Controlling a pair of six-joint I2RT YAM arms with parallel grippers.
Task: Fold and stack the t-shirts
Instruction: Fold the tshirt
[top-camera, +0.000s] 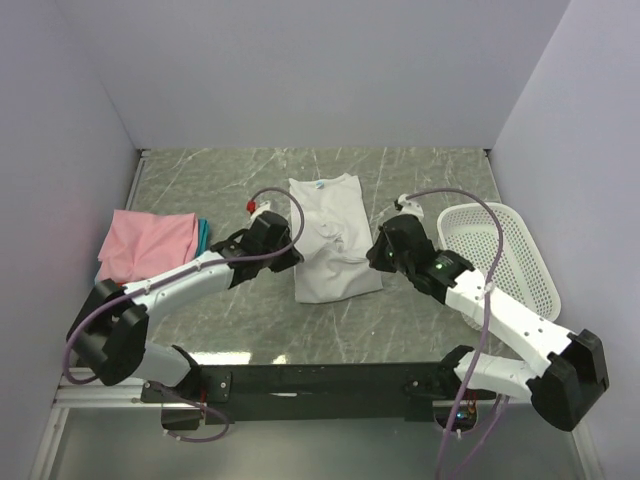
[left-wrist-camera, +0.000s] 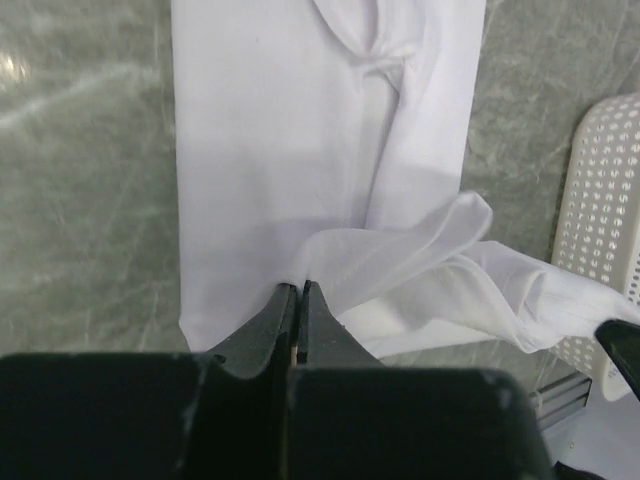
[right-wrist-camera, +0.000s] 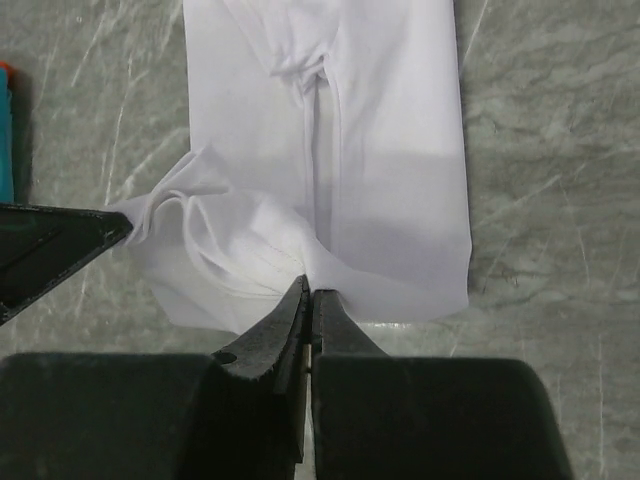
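Observation:
A plain white t-shirt (top-camera: 330, 235) lies on the marble table as a long strip, its blue neck label (top-camera: 321, 186) at the far end. Its middle is bunched up between my two grippers. The left gripper (top-camera: 291, 252) is shut on the cloth at the strip's left edge (left-wrist-camera: 300, 287). From the opposite side, the right gripper (top-camera: 374, 252) pinches a raised fold of the same shirt (right-wrist-camera: 310, 285). A folded pink t-shirt (top-camera: 150, 242) rests at the far left on a teal one (top-camera: 204, 235).
The white perforated basket (top-camera: 503, 262) stands at the right, close behind the right arm, and shows in the left wrist view as the basket (left-wrist-camera: 605, 230). Lilac walls close in the table on three sides. A teal edge (right-wrist-camera: 5, 140) shows left of the right wrist view.

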